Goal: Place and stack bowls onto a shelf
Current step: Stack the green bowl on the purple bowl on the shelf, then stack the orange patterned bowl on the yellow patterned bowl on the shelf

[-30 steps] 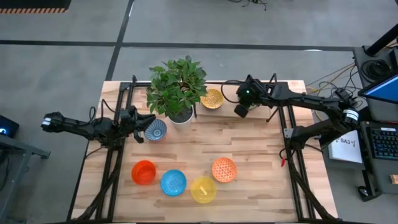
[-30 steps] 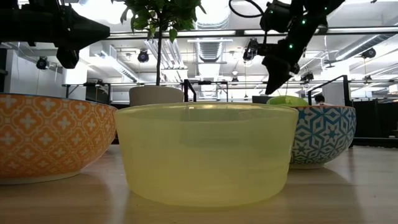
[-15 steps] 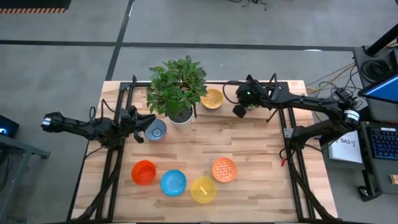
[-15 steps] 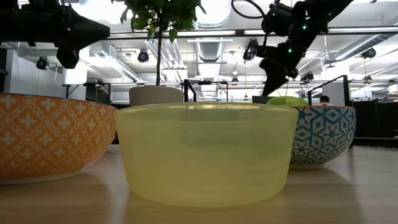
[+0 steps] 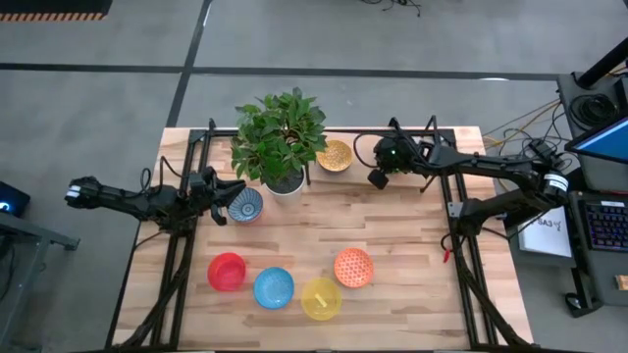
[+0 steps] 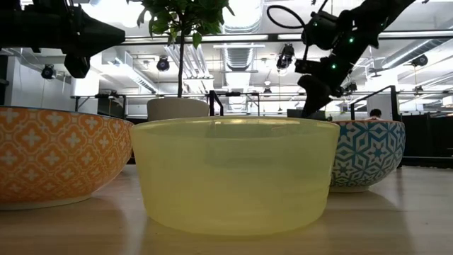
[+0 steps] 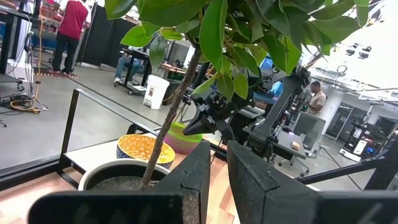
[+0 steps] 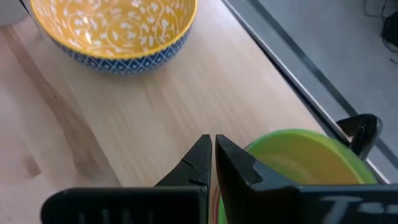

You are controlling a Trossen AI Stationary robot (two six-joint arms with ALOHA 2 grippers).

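Observation:
My right gripper [image 5: 377,177] [image 8: 212,144] is shut and hangs over the table's far side, right beside the green bowl [image 8: 308,163]. That bowl sits on a purple one [image 7: 186,144]. The yellow patterned bowl [image 5: 335,155] [image 8: 112,25] stands a little farther left on the wood. My left gripper [image 5: 224,203] [image 7: 216,155] is shut and points level, high above the blue-white bowl [image 5: 245,205], next to the plant pot. The red [image 5: 227,272], blue [image 5: 274,287], yellow [image 5: 321,298] and orange patterned [image 5: 353,267] bowls stand near the front edge. The shelf's black posts [image 5: 454,196] flank the table. My right gripper's shut fingers [image 8: 239,163] come down from above, close against the near rim of the green bowl [image 8: 261,149]. I cannot tell whether they touch it.
A leafy plant [image 5: 280,132] in a white pot [image 5: 286,183] stands between the two grippers at the far side. A black rail [image 8: 292,68] runs along the far edge. Bare wood [image 5: 392,226] lies in the table's middle. People stand in the room behind.
My right gripper has sunk slightly toward the green bowl and tipped a little, its fingers closing.

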